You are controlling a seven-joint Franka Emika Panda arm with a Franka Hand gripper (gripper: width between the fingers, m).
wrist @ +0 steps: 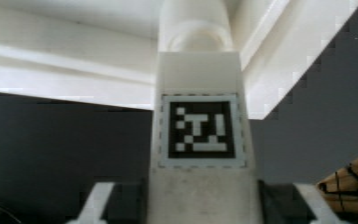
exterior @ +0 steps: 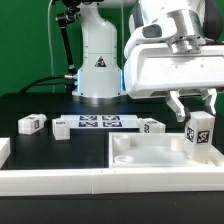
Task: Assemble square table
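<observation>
My gripper (exterior: 195,110) is shut on a white block leg (exterior: 200,136) and holds it upright over the right part of the white square slab (exterior: 140,152). The slab lies flat with its raised rim and corner recesses up, at the exterior view's right. In the wrist view the leg (wrist: 199,90) fills the middle with its black-and-white tag facing the camera, between my gripper's fingers (wrist: 101,205). Its far end points at the white slab (wrist: 87,70). Three more tagged legs lie on the black table: one (exterior: 30,123), another (exterior: 60,128) and a third (exterior: 152,126).
The marker board (exterior: 100,122) lies flat behind the slab, in front of the robot base (exterior: 98,65). A long white rail wall (exterior: 60,181) runs along the front edge, with a short piece (exterior: 4,150) at the left.
</observation>
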